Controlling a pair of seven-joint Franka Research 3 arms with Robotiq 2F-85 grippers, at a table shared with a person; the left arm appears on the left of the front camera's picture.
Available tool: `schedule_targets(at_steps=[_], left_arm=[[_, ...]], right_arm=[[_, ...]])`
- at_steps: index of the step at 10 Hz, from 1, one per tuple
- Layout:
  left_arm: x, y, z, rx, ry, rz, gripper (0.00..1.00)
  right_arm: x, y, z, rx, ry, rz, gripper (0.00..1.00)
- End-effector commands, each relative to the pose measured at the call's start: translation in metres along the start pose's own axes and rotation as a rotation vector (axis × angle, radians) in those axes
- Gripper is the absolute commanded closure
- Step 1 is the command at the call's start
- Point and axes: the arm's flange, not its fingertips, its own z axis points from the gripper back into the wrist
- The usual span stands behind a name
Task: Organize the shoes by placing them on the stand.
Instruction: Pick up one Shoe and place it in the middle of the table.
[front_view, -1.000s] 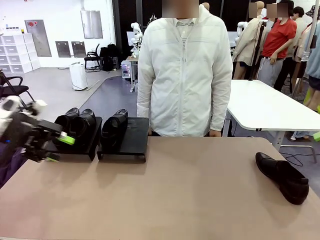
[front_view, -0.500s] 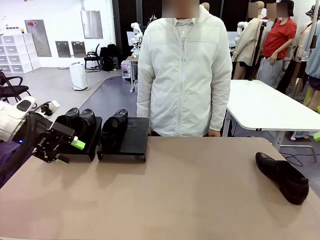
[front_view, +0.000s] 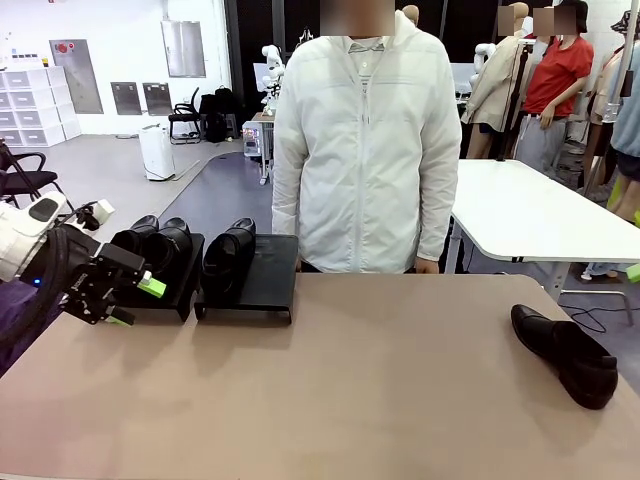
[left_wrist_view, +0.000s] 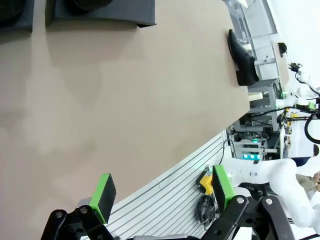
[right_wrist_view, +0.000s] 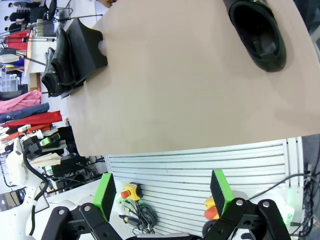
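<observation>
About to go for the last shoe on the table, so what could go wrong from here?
1. The loose shoe lies near the table's right edge; a nudge might push it off.
2. The free slot on the right-hand stand sits right beside a placed shoe, which could get knocked.
3. The person stands just behind that stand.

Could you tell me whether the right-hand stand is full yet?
Not full: the right-hand stand holds one shoe on its left half; its right half is bare.

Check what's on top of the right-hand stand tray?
One black shoe sits on the left half of the right tray; its right half is bare. What lies under the shoe is covered.
</observation>
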Motion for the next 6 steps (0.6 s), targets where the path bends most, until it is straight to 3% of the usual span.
schedule_targets(at_steps=[1,5,6], left_arm=[[0.001,-0.001,0.003,0.002,0.004,-0.001,0.0],[0.001,-0.001,0.003,0.002,0.004,-0.001,0.0],[0.001,-0.001,0.003,0.002,0.004,-0.001,0.0]], right_arm=[[0.002,0.001,0.003,0.03,0.0,0.022,0.0],[0.0,0.0,0.0,0.0,0.0,0.0,0.0],[0.022,0.017,-0.043,-0.164,-0.027,0.075,0.0]])
